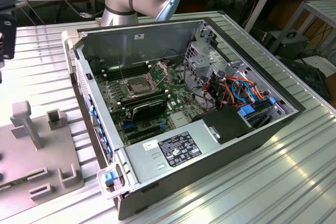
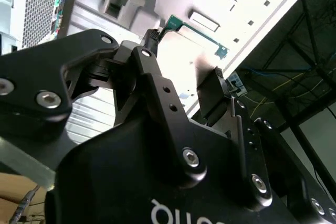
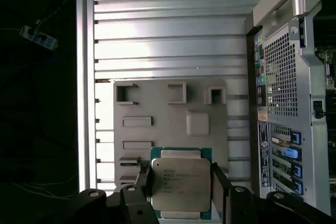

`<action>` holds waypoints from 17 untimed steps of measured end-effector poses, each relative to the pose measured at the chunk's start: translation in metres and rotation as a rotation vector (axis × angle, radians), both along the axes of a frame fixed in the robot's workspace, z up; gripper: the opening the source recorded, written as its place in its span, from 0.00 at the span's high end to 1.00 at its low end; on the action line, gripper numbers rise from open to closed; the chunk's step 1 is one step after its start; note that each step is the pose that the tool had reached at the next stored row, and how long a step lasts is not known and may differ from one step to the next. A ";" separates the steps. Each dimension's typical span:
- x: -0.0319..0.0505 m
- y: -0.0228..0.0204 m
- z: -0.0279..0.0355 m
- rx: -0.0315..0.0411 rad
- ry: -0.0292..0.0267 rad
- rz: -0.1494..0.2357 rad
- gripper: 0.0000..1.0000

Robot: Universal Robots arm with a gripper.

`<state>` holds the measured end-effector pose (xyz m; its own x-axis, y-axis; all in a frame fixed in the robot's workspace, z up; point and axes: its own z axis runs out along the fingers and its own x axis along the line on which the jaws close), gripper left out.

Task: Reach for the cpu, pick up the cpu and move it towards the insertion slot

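The cpu (image 3: pixel 180 183), a thin, stiff, light and fragile chip, is gripped by its two opposite edges between the clenched jaws of the gripper (image 3: pixel 181 184), above the grey fixture plate (image 3: pixel 157 114).

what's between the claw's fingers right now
The cpu sits between the claw's fingers in the first wrist view, above the grey holder plate.

Open computer case (image 1: pixel 157 156), grey fixture plate (image 1: pixel 31 156) beside.
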<state>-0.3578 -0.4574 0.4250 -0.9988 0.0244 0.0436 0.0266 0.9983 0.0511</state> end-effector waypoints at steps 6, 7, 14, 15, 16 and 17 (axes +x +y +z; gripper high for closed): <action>0.0314 0.0000 -0.0003 0.0000 0.0023 0.000 0.45; 0.0357 0.0000 -0.0004 0.0000 0.0025 0.000 0.45; 0.0651 0.0000 -0.0007 0.0001 0.0054 0.000 0.45; 0.0696 0.0000 -0.0008 0.0000 0.0058 0.000 0.45; 0.0732 0.0000 -0.0009 0.0000 0.0060 0.000 0.45; 0.0785 0.0000 -0.0010 0.0000 0.0062 0.000 0.45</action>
